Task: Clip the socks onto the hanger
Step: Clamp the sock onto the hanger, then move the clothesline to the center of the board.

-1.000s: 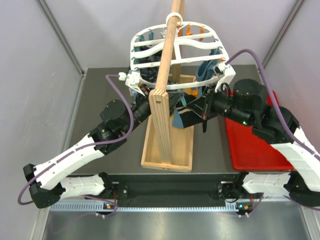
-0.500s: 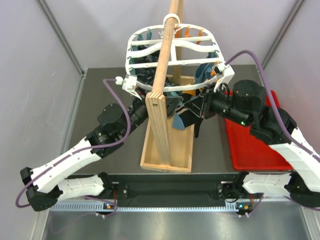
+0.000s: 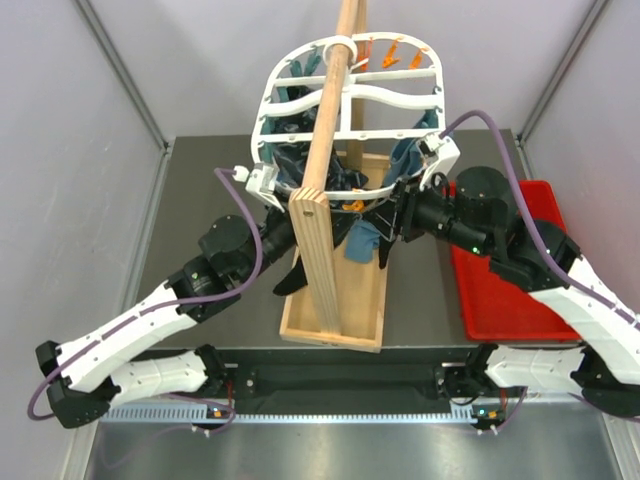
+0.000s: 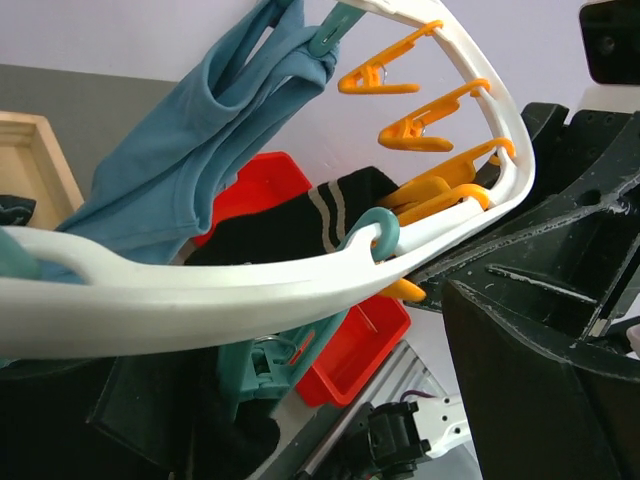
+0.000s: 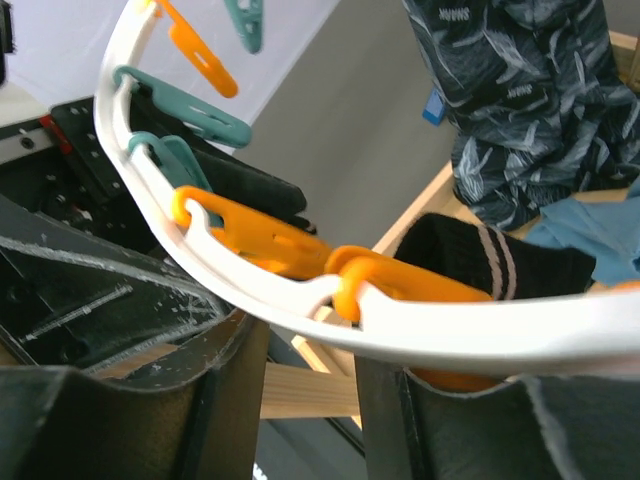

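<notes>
The white hanger (image 3: 385,75) hangs on the wooden pole, its near rim between my two arms. In the left wrist view the hanger rim (image 4: 200,295) crosses just above my left gripper (image 4: 330,400), which stands wide open with a teal clothespin between its jaws. A black sock (image 4: 310,215) with grey stripes hangs behind the rim, by a teal clothespin (image 4: 270,360). My right gripper (image 5: 310,400) is open under the hanger rim (image 5: 480,325), with an orange clothespin (image 5: 420,285) just above its right finger (image 5: 500,420). The same black sock (image 5: 480,260) hangs beyond it. From above, a black sock (image 3: 383,252) dangles below the near rim.
The wooden pole (image 3: 330,120) rises from a tray-like wooden base (image 3: 335,300) in the middle. A red tray (image 3: 510,290) lies at the right. Blue-teal cloths (image 4: 200,170) and a dark patterned fabric bunch (image 5: 530,90) hang from the hanger. Orange clothespins (image 4: 420,130) line the rim.
Both grippers have opened, the left one wide. The hanger has tipped, its near rim lower and its far rim higher, and both wrists have shifted slightly toward the pole.
</notes>
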You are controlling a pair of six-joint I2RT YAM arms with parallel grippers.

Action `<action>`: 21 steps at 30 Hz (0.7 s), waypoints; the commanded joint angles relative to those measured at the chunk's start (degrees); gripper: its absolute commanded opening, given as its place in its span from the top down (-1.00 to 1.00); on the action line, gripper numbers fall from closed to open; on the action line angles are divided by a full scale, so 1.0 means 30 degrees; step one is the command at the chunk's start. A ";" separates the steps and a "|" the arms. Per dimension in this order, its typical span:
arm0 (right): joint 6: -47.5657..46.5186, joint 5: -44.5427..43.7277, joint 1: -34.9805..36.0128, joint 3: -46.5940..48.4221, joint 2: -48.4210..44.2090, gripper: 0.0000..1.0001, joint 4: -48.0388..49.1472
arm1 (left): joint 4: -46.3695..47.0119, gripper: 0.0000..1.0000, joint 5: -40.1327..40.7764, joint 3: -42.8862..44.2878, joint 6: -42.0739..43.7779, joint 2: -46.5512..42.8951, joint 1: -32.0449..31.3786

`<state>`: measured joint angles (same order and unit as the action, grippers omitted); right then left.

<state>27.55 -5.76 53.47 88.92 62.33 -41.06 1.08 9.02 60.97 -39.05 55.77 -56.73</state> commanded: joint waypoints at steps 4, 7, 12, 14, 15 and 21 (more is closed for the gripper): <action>-0.0365 -0.0775 0.0223 -0.0842 -0.0912 0.18 0.0883 | -0.2030 -0.98 -0.0723 -0.0665 0.0331 -0.1595 -0.0631; -0.0482 -0.0980 0.0252 -0.1019 -0.1087 0.17 0.0854 | -0.2468 -0.98 0.0448 -0.0782 0.0126 -0.2064 -0.0631; -0.0658 -0.1273 0.0223 -0.1106 -0.1117 0.14 0.0912 | -0.3201 -0.98 0.2002 -0.0344 -0.0518 -0.2563 -0.0631; -0.0745 -0.1332 0.0223 -0.1106 -0.1117 0.13 0.0941 | -0.3524 -0.98 0.2092 -0.0023 -0.0578 -0.2651 -0.0631; -0.0746 -0.1390 0.0223 -0.1106 -0.1088 0.13 0.0913 | -0.3525 -0.98 0.2150 0.0008 -0.0607 -0.2797 -0.0631; -0.0805 -0.1421 0.0193 -0.0960 -0.0912 0.10 0.0971 | -0.3671 -0.98 0.2476 0.0651 0.0357 -0.2537 -0.0631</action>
<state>26.11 -9.02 53.47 85.76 60.01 -39.83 -8.93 18.44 59.79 -40.01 49.15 -57.84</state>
